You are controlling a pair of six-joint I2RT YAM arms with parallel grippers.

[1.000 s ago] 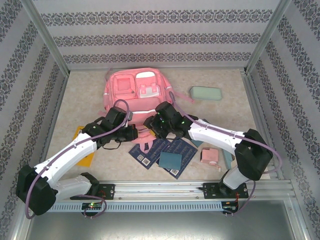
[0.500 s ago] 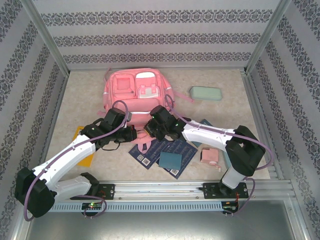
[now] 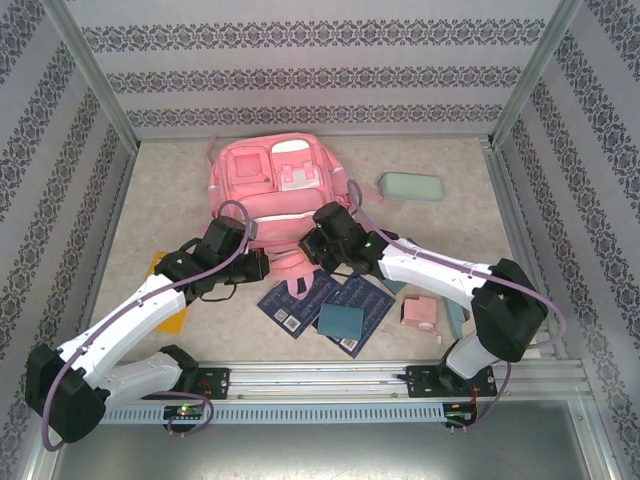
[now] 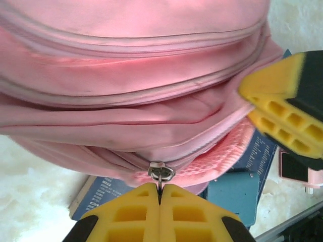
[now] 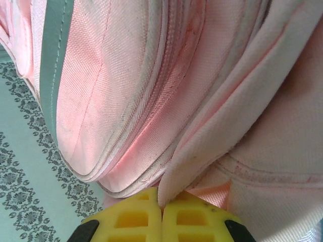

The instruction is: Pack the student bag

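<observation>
**Gripping the student bag from both sides**

Top external: the student bag (image 3: 275, 180) lies flat on the table (image 3: 160, 190), toward 12 o'clock from the arm bases, its front pockets facing up. Both arms reach to its near edge, at its 6 o'clock. The left gripper (image 3: 264, 267) meets that edge from 8 o'clock and the right gripper (image 3: 304, 246) from 4 o'clock. From this height I cannot tell how their jaws stand. A pale-green case (image 3: 412, 186) lies at 3 o'clock of the bag, apart from it. Dark blue booklets (image 3: 335, 292) carrying a teal card (image 3: 340, 320) lie at the bag's 6 o'clock. A small pink box (image 3: 420, 313) sits at their 3 o'clock. An orange sheet (image 3: 178, 316) lies partly under the left arm.

Left wrist: up close, the left gripper's yellow fingers are pressed together, pinching the metal zipper pull (image 4: 161, 172) on the bag's lower seam. The right gripper's yellow pads (image 4: 280, 118) stand at 3 o'clock, beside the pink fabric. The booklets and teal card show beneath the bag's edge at 5 o'clock.

Right wrist: the right gripper's fingers are clamped together on a fold of the bag's pink fabric, which rises from between the tips toward 1 o'clock. Zip tracks curve across the bag's side. A pale stripe (image 5: 53, 50) runs along it at 10 o'clock, and the patterned wall (image 5: 25, 191) shows at 8 o'clock.
</observation>
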